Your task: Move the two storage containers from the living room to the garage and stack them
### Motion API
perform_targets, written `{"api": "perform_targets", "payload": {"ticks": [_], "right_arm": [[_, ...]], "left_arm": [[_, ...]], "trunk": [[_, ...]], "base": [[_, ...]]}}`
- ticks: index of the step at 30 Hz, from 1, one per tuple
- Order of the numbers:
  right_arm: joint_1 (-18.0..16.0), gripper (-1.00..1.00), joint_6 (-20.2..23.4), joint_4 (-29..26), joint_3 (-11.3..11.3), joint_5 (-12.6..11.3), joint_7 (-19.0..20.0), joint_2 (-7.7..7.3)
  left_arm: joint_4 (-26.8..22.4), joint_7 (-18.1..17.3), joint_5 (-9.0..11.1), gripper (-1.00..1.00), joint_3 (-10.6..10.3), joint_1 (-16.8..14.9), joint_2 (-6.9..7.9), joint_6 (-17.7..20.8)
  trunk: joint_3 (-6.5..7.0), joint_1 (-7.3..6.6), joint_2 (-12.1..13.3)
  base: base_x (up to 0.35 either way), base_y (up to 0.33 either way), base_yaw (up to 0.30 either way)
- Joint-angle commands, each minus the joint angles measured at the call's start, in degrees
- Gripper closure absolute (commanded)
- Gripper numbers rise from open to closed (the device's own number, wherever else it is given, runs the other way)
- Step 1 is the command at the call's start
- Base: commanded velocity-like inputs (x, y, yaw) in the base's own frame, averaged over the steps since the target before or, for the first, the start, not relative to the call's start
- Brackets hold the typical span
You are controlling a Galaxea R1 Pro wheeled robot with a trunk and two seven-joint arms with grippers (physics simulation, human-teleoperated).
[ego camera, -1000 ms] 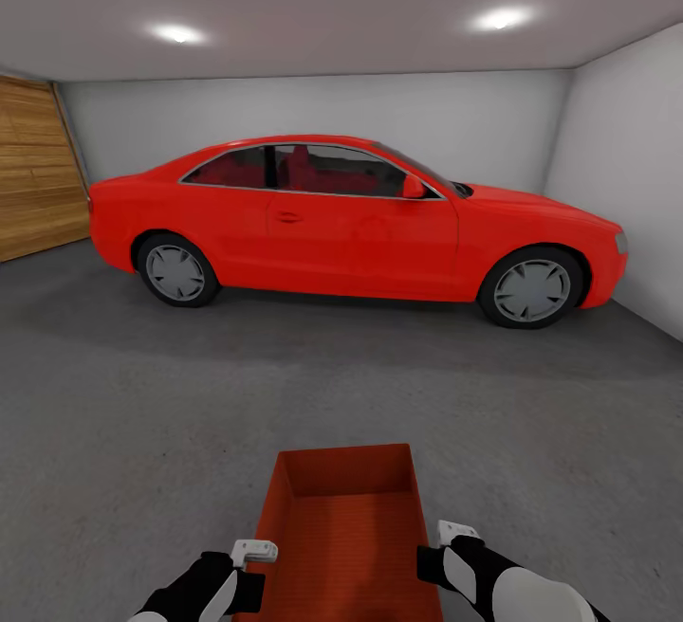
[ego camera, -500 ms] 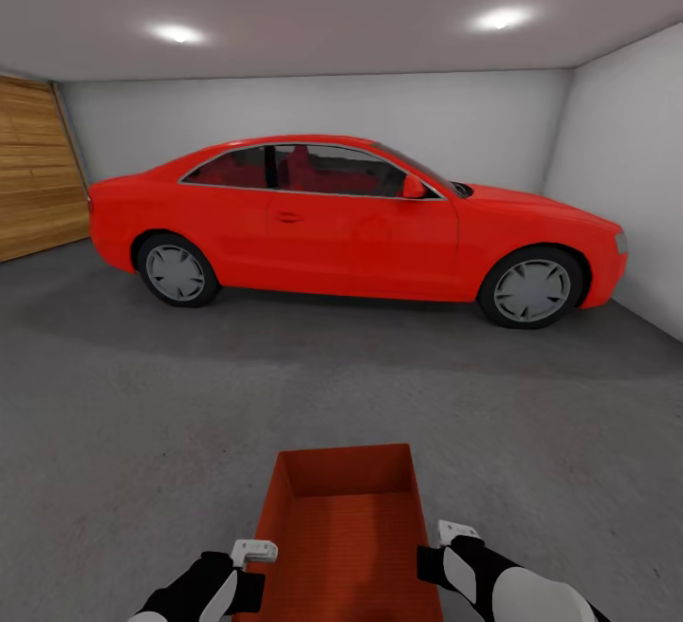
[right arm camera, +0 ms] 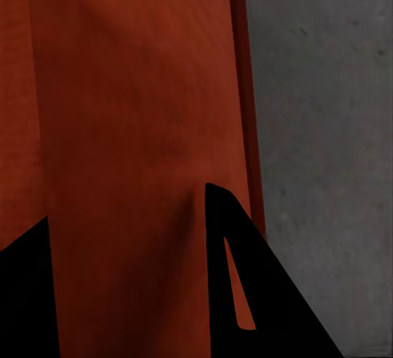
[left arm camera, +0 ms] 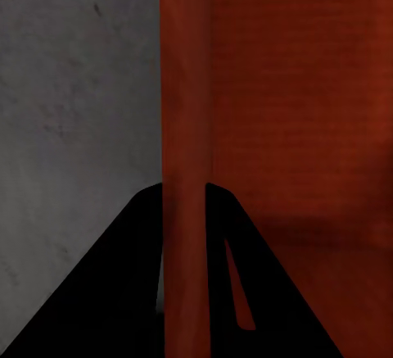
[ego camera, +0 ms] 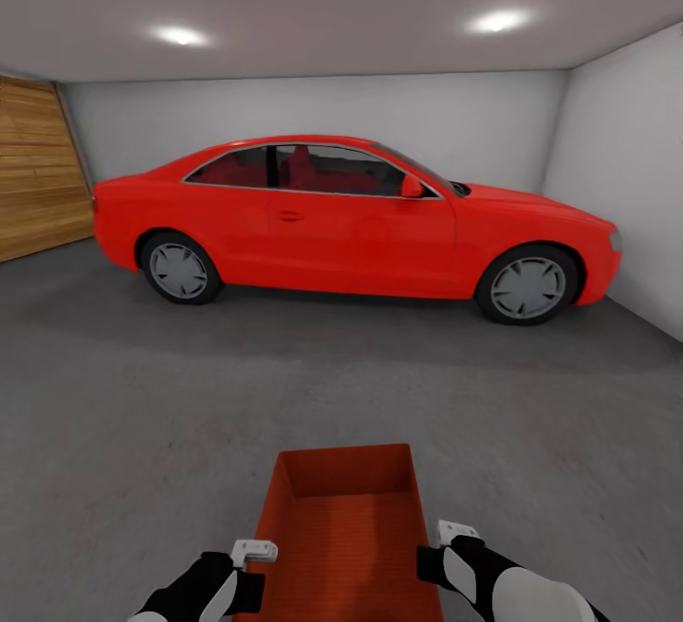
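1. I am standing in the garage, and since a moment ago my head camera is shifting slightly: the wood-panelled door (ego camera: 38,172) at far left is looking a touch wider, while the red car (ego camera: 356,219) is sitting a little smaller and further right in its rear.
2. My left gripper (left arm camera: 184,198) is clenching the left wall of the storage container (ego camera: 343,527), one finger inside and one outside, just as before.
3. The container is hanging between my arms, open side up, above the dark grey floor (ego camera: 142,413), unchanged against my arms.
4. My right gripper (right arm camera: 123,210) is at the container's right wall, its fingers wide apart on the inner side of the thin rim.
5. The white wall (ego camera: 626,176) is closing the right side.
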Motion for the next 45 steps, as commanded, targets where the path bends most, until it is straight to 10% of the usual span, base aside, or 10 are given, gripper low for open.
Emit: {"api": "perform_targets", "payload": {"ticks": [1,45], "right_arm": [[0.02,1.0,0.43,0.18,-0.63,0.79,-0.1,0.06],[0.02,1.0,0.45,0.19,-0.62,0.83,-0.18,0.06]], "left_arm": [[-3.76,0.18,0.32,1.0,-0.25,-0.04,-2.03,0.26],[-3.59,0.18,0.23,1.0,-0.4,-0.04,-1.5,0.26]], "trunk": [[-0.06,-0.04,-0.03],[-0.75,-0.04,-0.03]], "base": [[-0.209,0.0,0.0],[-0.015,0.0,0.021]]}}
